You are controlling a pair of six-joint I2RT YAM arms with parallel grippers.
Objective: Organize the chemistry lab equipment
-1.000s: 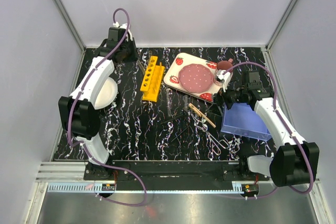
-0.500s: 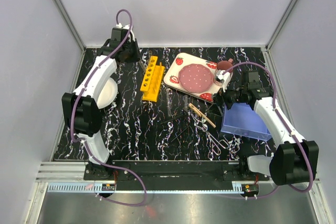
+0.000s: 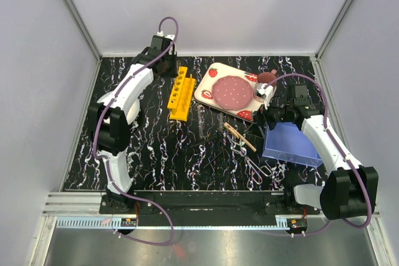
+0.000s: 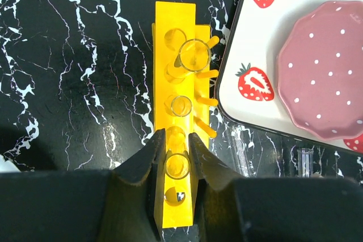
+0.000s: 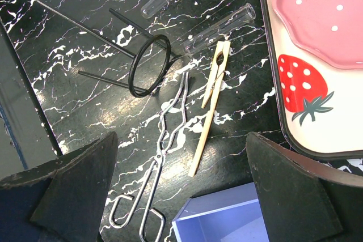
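In the left wrist view my left gripper [image 4: 173, 139] is shut on an upright clear glass tube [image 4: 177, 165], directly over the near end of the yellow holed rack [image 4: 173, 38]. Two more tubes [image 4: 194, 55] stand in that rack. From above, the left gripper [image 3: 171, 65] hangs at the rack's [image 3: 179, 95] far end. My right gripper [image 5: 184, 188] is open and holds nothing. It hovers over the silvery forceps [image 5: 164, 140] and the wooden clamp [image 5: 211, 106]. Beyond them lie a black ring with thin rods [image 5: 148, 65] and loose glass tubes [image 5: 218, 29].
A blue box [image 3: 292, 143] sits under the right arm. The strawberry-print tray [image 3: 209, 88] with a pink dotted plate [image 3: 233, 91] lies right of the rack, and a pink cup [image 3: 267, 79] stands at its far corner. A white bowl [image 3: 129, 113] shows behind the left arm.
The left arm has swung right and forward, carrying its tube from just left of the rack to above the rack's far end. The right arm has not moved.
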